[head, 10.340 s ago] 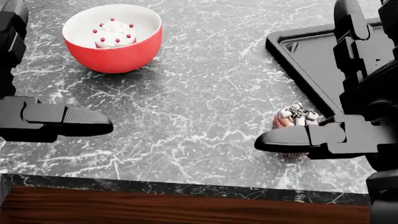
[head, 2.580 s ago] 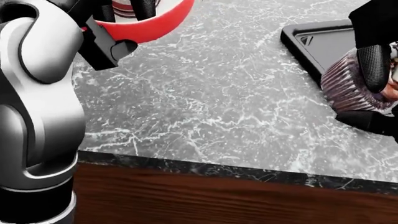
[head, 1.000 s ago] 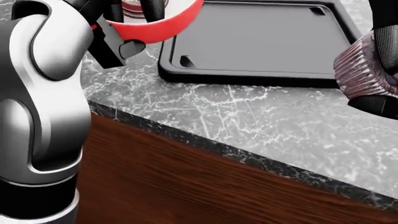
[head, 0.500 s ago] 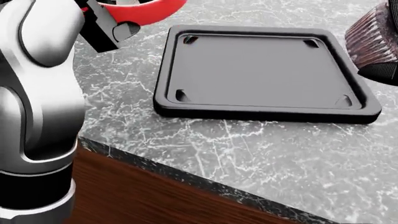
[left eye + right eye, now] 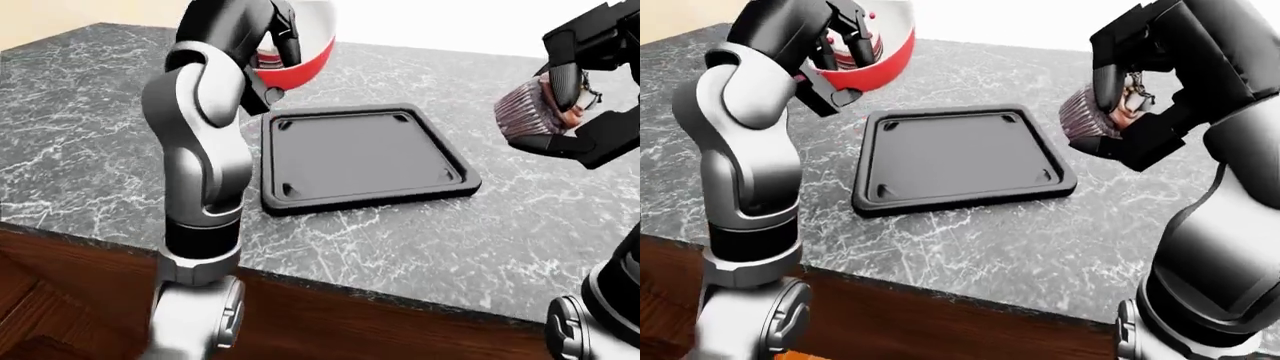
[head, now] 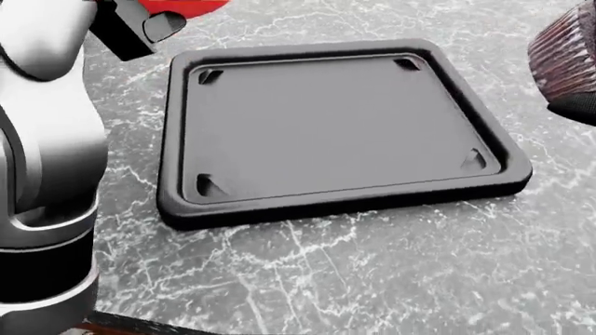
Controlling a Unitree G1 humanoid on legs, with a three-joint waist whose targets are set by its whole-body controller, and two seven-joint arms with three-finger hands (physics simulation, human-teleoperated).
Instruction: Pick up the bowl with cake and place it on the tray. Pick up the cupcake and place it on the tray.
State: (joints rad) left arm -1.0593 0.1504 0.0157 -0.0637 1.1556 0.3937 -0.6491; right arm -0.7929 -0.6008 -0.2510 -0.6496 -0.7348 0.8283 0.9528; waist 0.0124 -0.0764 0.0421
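1. Gripping the red bowl by its rim, the left hand holds it raised in the air above the counter, beyond the tray's far-left corner in the right-eye view; dark fingers reach inside the bowl, where the white cake with red dots partly shows.
2. The right hand is closed around the cupcake, one dark finger across its ridged purple-brown wrapper and the thumb side pressed beneath; the cupcake hangs tilted in mid-air off the tray's right edge, clear of the counter.
3. The black tray lies flat on the grey marbled counter, near the counter's near edge, its square well bare, with small raised tabs in its four corners.
4. In the head view, only a sliver of the bowl's red underside shows at the top left, and the cupcake's wrapper juts in at the top right edge.
5. Dark wood panelling runs below the counter's near edge.
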